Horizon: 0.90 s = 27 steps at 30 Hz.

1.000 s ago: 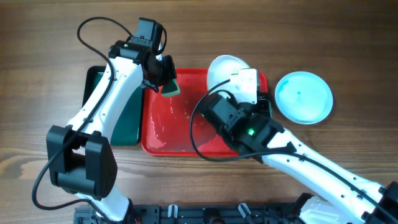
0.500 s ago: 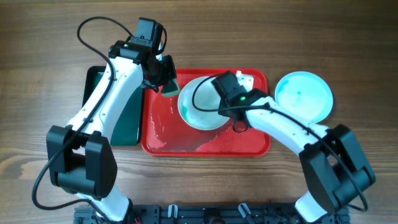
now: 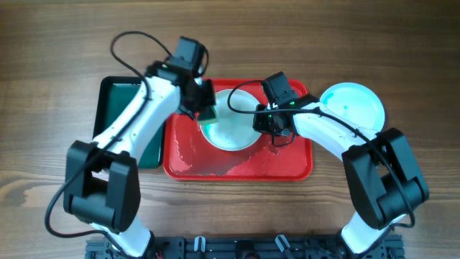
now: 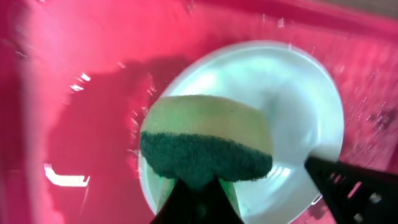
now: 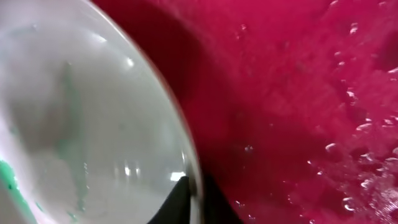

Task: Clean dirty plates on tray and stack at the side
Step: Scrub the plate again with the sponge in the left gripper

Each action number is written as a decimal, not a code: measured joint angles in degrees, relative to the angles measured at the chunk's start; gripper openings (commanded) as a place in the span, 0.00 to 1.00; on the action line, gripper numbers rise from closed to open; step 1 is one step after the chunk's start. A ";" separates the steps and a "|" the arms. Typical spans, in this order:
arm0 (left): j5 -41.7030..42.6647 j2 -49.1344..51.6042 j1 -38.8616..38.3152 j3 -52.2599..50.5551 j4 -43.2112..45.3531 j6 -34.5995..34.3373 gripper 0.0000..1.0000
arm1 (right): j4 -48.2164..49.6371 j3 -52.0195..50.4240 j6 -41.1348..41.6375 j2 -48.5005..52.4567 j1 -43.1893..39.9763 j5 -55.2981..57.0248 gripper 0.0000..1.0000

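Arms: left arm (image 3: 136, 124) stretches far and rightward; right arm (image 3: 332, 137) bends in from the right.
Grips: left gripper (image 3: 205, 108) clamps a sponge (image 4: 205, 140) over the left rim of the plate (image 3: 233, 131); right gripper (image 3: 274, 128) pinches its right rim.
Plate: face up, far middle of red tray (image 3: 237, 168).
Red tray: long axis left-right.

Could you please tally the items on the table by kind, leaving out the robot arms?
Plates: 2, tray plate and table plate
Trays: 2, red tray and dark green tray
Sponge: 1
Total: 5
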 measured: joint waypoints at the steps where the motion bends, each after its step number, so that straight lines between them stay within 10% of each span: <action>1: -0.11 0.09 -0.70 -0.90 0.55 0.00 0.04 | 0.07 0.00 0.13 0.07 -0.04 -0.37 0.04; 18: -10.32 -1.11 -3.74 -24.87 40.11 3.89 0.04 | 0.20 0.02 0.02 0.07 -0.48 -1.77 0.04; 27: -8.61 -1.44 -3.98 -23.96 34.91 1.77 0.04 | 0.15 0.02 0.17 0.07 -0.59 -1.77 0.04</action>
